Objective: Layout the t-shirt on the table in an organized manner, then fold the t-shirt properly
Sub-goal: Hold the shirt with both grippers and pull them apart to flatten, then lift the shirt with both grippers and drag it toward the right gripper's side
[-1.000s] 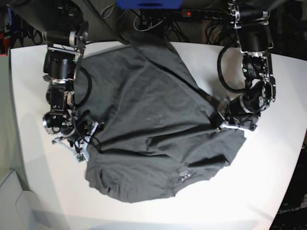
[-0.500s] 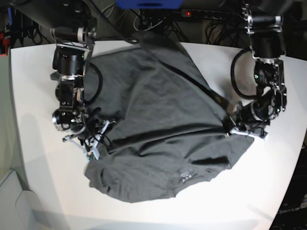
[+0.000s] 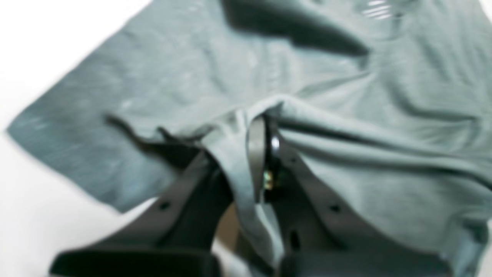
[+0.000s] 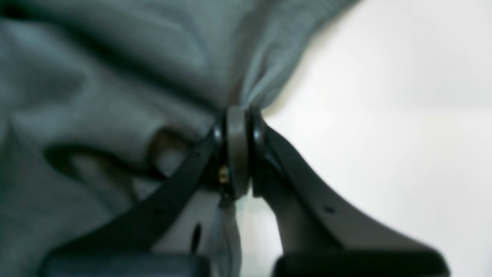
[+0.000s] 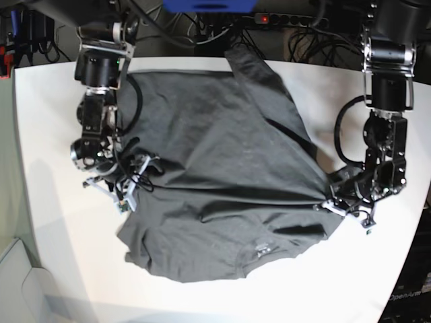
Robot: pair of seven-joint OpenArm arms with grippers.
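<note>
A dark grey t-shirt (image 5: 215, 182) lies spread across the white table (image 5: 60, 249), its collar and small neck label (image 5: 259, 248) toward the near edge and its far end reaching the table's back edge. A taut crease runs across the cloth between the two arms. The right gripper (image 5: 132, 180) is closed on the shirt's edge on the view's left. The left gripper (image 5: 328, 204) pinches the opposite edge on the view's right. Black cables and a power strip (image 5: 283, 18) lie behind the table.
</note>
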